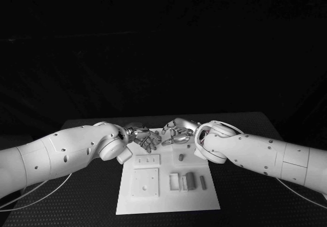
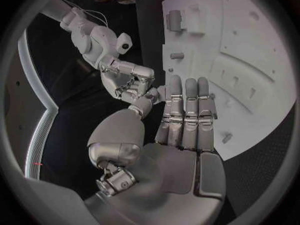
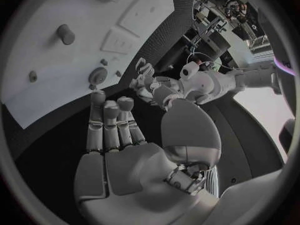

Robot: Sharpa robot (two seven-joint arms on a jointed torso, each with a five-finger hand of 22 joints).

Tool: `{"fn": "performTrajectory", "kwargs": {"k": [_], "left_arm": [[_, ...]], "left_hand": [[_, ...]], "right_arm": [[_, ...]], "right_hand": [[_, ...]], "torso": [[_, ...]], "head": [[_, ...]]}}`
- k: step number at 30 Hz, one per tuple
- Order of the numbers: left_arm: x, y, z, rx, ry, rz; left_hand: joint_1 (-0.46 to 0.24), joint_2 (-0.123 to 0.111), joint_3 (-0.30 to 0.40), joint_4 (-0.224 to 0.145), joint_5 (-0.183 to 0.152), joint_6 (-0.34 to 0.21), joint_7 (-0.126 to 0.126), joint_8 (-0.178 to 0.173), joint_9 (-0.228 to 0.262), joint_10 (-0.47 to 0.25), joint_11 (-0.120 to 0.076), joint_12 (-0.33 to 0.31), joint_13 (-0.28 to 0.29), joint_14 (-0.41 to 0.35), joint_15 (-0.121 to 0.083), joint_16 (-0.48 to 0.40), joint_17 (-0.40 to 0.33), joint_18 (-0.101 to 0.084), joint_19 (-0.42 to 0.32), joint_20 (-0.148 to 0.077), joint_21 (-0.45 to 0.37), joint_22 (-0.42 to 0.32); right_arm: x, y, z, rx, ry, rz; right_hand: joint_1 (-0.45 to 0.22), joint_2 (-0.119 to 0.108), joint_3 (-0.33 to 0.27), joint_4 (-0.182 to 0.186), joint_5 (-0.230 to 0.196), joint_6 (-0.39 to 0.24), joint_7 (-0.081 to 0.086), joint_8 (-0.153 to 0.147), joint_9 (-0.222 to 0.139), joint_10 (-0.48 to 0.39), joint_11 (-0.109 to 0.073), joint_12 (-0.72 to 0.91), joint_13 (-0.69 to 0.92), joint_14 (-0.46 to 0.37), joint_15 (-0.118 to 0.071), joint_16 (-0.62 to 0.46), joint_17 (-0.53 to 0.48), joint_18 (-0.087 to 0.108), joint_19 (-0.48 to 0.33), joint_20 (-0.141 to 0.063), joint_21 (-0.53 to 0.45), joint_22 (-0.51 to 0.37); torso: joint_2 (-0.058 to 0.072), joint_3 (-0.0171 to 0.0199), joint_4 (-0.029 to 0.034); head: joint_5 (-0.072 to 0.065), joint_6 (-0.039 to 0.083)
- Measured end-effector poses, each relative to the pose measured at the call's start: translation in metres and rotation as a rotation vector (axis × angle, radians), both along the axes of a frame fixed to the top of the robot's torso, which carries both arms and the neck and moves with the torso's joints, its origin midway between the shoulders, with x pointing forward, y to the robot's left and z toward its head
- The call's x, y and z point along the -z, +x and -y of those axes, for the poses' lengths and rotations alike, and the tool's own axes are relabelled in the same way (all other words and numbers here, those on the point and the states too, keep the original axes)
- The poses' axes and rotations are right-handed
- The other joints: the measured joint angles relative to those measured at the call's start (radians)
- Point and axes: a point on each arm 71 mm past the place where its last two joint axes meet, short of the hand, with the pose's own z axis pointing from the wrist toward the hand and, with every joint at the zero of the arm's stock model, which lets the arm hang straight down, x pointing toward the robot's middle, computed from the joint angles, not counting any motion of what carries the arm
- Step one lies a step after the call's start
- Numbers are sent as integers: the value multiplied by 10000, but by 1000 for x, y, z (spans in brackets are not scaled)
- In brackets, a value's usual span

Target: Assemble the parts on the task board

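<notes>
- The board (image 1: pixel 167 201) lies in the middle of the table (image 1: pixel 81 208), and its near half carries most of what it holds: a raised square plate (image 1: pixel 146 183) on the near-left, and just right of that a row of upright parts (image 1: pixel 186 181), standing side by side.
- Past the middle of the board, a smaller slotted plate (image 1: pixel 147 161) sits on the left, and a single peg (image 1: pixel 181 157) stands right of it, well apart from the near row.
- Judging by this layout, little or nothing looks assembled yet (the parts seem parked in their holders, though I cannot tell which seats are final); picking and seating most likely all remains.
- At the far edge of the board, the left hand (image 1: pixel 143 138) hovers mostly closed, with fingers curled down; it holds nothing, and the left wrist view shows its fingers (image 2: pixel 185 112) bent above the board's surface.
- Just right of it, also at the far edge, the right hand (image 1: pixel 178 131) is likewise empty, its fingers (image 3: pixel 111 122) extended and side by side over the table just off the board's edge.
- The two hands are near each other but apart, touching no part.
</notes>
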Motion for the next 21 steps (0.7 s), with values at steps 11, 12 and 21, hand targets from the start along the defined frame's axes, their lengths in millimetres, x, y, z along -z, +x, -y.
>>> {"fn": "performTrajectory", "kwargs": {"k": [11, 12, 21], "left_arm": [[9, 1, -17, 53, 1813, -593], [9, 2, -17, 41, 1986, -614], [22, 2, -14, 33, 3436, -755]], "left_hand": [[-5, -5, 34, -34, -3, 0, 1, -135, 76, -121, 12, 0, 135, -75, -1, 0, -25, -1, -161, 20, 0, 118], [-5, -5, 49, -50, -3, 0, 2, -136, 76, -121, 11, 0, 144, -75, -1, 0, -25, -1, -161, 20, 0, 127], [-2, -3, 94, -47, -24, 1, 2, -192, 106, -121, 11, -2, 178, -75, -1, 0, -37, -1, -160, 20, 0, 170]], "right_arm": [[-9, 24, 55, 1433, 1234, 366], [-11, 28, 59, 1576, 1322, 465], [-44, 55, 81, 2556, 2534, 1131]], "right_hand": [[41, -40, -96, 97, 0, -2, 2, 0, -37, -8, -7, -77, -228, -122, 18, -76, -117, 100, -140, 140, -138, -19], [41, -40, -97, 97, 0, -4, 4, 0, -37, -9, -7, -77, -241, -121, 18, -76, -121, 101, -140, 140, -138, -19], [75, 193, -179, 13, 0, -18, 18, 60, -100, -33, 8, -382, -634, -316, 21, -441, -429, 128, -382, 277, -447, -110]], "torso": [[6, 4, 0], [7, 4, 0], [13, 4, 7]], "head": [[57, -68], [57, -73], [42, -163]]}}
